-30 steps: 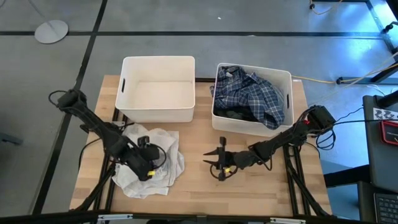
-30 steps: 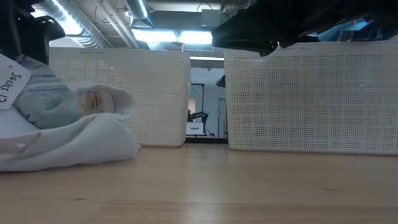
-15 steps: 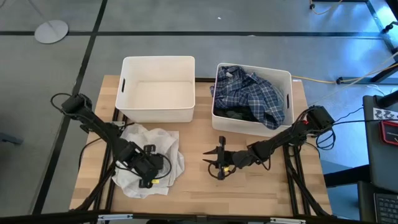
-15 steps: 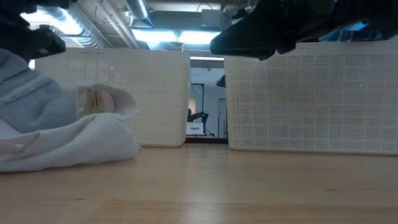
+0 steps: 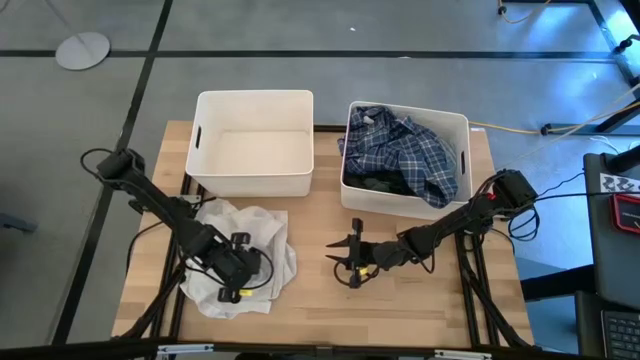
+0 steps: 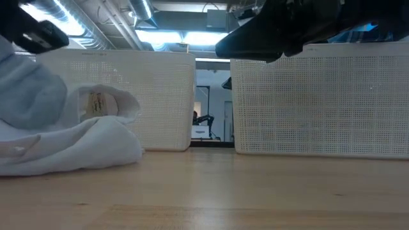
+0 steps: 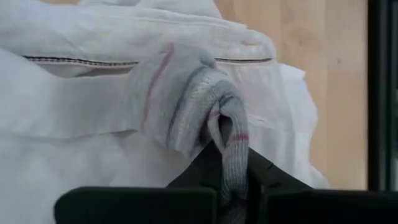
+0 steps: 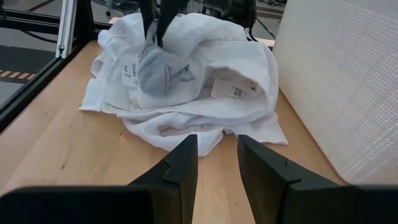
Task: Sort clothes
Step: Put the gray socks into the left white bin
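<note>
A: Two bins (image 5: 254, 145) stand at the far side of the worktop (image 5: 420, 300); the left is empty, and the right holds the plaid shirt (image 5: 410, 150).

B: The step?

A: Picking. The left pincer (image 5: 236, 280), closed, pinches a pale grey garment (image 7: 205, 112) atop the white heap (image 5: 262, 232) at near left.

B: Next?

A: Probably lifting it clear without dragging the heap. The right pincer (image 5: 352, 262) waits mid-worktop, jaws part open, empty.
</note>
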Controlling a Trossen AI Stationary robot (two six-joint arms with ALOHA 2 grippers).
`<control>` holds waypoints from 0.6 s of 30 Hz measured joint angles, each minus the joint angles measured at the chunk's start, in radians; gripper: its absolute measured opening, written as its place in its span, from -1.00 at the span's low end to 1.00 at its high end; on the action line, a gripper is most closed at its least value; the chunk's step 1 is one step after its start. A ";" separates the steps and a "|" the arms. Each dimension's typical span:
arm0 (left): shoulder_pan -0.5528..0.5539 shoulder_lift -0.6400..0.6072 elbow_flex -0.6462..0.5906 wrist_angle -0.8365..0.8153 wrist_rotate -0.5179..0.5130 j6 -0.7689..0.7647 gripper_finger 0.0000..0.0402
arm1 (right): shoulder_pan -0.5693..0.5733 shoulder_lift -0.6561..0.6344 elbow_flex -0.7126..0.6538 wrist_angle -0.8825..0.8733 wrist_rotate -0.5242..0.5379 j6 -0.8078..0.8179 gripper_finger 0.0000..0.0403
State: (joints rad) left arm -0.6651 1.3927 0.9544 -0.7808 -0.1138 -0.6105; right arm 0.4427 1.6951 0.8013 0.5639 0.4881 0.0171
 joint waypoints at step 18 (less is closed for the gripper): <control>0.019 -0.296 0.218 -0.102 -0.784 0.394 -0.94 | 0.000 0.000 0.000 -0.012 -0.001 0.000 -0.42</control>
State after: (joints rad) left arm -0.6457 1.0967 1.1728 -0.8829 -0.8979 -0.2161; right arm 0.4427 1.6947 0.8009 0.5522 0.4873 0.0174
